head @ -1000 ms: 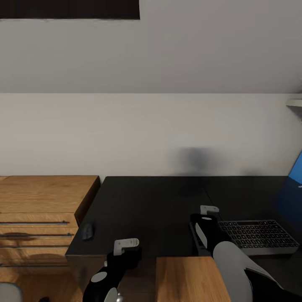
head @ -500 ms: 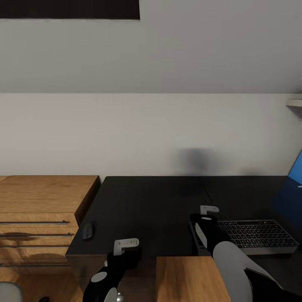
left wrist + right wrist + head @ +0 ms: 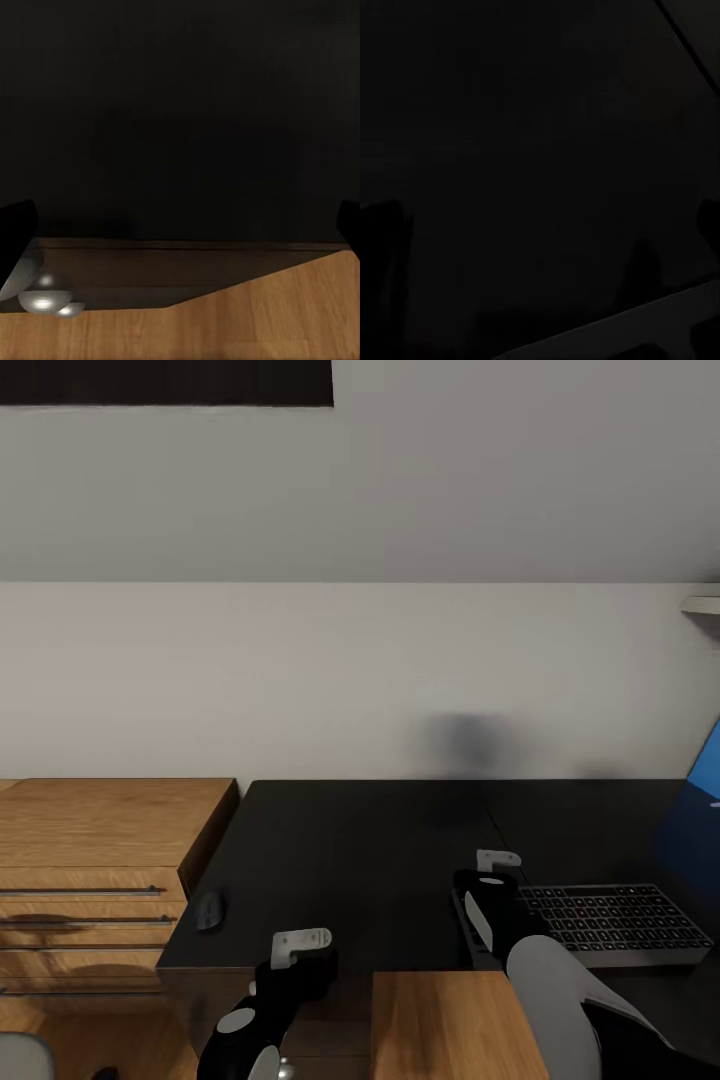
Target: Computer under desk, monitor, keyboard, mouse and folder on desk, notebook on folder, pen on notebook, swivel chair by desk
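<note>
Keyboard (image 3: pixel 610 923), flat dark grey, on black desk (image 3: pixel 370 860); right end effector (image 3: pixel 487 875) spread beside it.

Home office corner: black desk surface (image 3: pixel 350 840), keyboard (image 3: pixel 610 922), mouse (image 3: pixel 209 911), wooden drawer unit (image 3: pixel 95 860) lower left, plain white wall (image 3: pixel 360 670).

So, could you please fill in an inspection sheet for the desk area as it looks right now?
Surface: black desk, mostly bare across its middle.
Job's things: mouse near the desk's front left corner; keyboard at front right; blue monitor at the right edge of the head view, partly cut off.
Clutter: nothing seen.
Grippers: left gripper low at the desk's front edge; right gripper over the keyboard's left end; whether either is open or shut cannot be told.
Cables: nothing seen.
Surroundings: wooden drawer unit left of the desk, white wall behind.
</note>
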Controlling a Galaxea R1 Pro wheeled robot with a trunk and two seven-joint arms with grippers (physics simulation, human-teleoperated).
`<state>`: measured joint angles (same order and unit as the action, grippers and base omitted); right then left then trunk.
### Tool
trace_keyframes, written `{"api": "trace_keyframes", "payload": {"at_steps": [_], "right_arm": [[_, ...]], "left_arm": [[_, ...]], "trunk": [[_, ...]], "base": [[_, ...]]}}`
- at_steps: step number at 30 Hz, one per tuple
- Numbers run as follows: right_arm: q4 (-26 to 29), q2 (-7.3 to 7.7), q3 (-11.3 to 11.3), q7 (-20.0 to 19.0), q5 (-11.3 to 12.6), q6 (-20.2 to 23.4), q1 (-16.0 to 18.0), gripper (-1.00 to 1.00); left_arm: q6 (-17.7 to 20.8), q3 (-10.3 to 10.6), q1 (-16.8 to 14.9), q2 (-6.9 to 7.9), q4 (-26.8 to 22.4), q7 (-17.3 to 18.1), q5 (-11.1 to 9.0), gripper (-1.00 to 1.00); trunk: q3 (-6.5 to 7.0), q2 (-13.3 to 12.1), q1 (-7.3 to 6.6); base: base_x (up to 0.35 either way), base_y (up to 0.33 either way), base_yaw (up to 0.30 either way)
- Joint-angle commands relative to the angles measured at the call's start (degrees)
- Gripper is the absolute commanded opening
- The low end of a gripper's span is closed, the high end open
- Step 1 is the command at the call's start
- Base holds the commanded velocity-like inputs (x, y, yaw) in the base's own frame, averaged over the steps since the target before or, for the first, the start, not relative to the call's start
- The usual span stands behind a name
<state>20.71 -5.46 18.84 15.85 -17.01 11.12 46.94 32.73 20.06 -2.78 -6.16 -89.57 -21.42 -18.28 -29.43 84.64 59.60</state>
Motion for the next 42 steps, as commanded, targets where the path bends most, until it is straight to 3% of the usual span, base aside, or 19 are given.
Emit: {"api": "trace_keyframes", "payload": {"at_steps": [1, 42], "right_arm": [[-0.32, -0.03, 0.41, -0.12, -0.39, 0.76, -0.01, 1.0], [-0.34, 0.27, 0.41, -0.12, -0.48, 0.67, -0.01, 1.0]], "left_arm": [[0.15, 0.07, -0.06, 0.01, -0.07, -0.55, -0.61, 1.0], [0.15, 0.07, -0.07, 0.01, -0.07, -0.55, -0.62, 1.0]], "trunk": [[-0.07, 0.03, 0.0], [-0.07, 0.03, 0.0]], "base": [[0.0, 0.0, 0.0], [-0.078, 0.0, 0.0]]}}
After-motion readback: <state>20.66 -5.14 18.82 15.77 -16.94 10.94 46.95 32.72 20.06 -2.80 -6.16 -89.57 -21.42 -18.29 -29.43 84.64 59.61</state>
